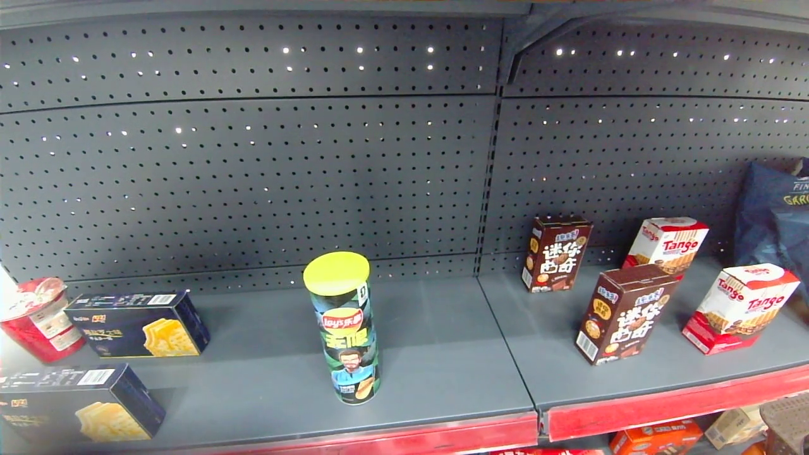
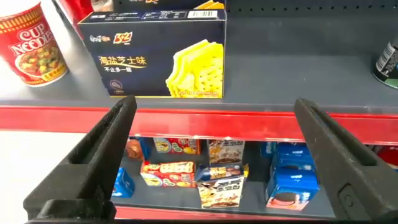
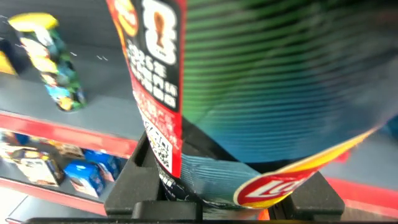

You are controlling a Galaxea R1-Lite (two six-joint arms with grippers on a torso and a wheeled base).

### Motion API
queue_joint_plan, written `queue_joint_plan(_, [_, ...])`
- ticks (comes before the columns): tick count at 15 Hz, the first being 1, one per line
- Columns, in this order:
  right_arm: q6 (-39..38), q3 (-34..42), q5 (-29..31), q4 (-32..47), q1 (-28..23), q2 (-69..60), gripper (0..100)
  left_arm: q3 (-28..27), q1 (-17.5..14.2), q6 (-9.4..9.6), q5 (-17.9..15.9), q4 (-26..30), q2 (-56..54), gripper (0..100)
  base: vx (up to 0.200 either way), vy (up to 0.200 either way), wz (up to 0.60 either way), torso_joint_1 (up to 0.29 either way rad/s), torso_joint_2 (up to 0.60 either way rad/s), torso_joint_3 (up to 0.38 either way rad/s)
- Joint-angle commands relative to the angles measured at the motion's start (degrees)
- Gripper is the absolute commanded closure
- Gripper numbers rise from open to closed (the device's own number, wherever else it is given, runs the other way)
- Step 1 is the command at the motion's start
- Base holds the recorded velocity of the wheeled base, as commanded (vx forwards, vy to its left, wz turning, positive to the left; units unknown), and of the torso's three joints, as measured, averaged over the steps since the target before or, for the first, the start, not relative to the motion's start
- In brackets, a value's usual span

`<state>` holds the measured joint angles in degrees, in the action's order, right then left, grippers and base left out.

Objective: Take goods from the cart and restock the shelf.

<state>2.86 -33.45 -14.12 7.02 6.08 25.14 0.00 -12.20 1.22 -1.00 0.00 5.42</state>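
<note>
While right jaws clamp chip can [image 3: 261, 93], left jaws gape apart facing cracker box [image 2: 155, 53]; cup noodles [image 2: 28, 40] beside.

**Shelf [image 1: 442, 354] partly stocked**

A chip can [image 1: 344, 328] is stood upright at the middle of the grey board. A cup noodle [image 1: 35, 319] and two blue boxes [image 1: 142, 323] [image 1: 76, 404] are set at the left; two brown boxes [image 1: 556, 253] [image 1: 622, 313] and two red-white boxes [image 1: 667, 243] [image 1: 739, 308] at the right.

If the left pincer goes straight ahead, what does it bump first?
Most likely the red shelf edge, seen between the open tips of the left pincer. The dark blue cracker box stands just above that line, and depth is unclear.
</note>
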Motion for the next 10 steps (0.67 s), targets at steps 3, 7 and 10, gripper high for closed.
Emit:
queue_joint_plan(3, [0.4, -3.7, -3.8, 0.0, 5.9, 5.4, 100, 0.0, 0.1, 0.19, -0.5, 0.0, 0.4, 0, 0.0, 0.0, 0.0, 0.0, 0.0, 0.0])
queue_joint_plan(7, [0.5, -3.5, -4.5, 0.0, 12.5, 9.2, 100, 0.0, 0.1, -0.34, -0.1, 0.0, 0.4, 0, 0.0, 0.0, 0.0, 0.0, 0.0, 0.0])
queue_joint_plan(10, [0.6, -2.9, -3.2, -1.4, 16.7, 13.8, 100, 0.0, 0.1, -0.34, -0.1, 0.0, 0.4, 0, 0.0, 0.0, 0.0, 0.0, 0.0, 0.0])
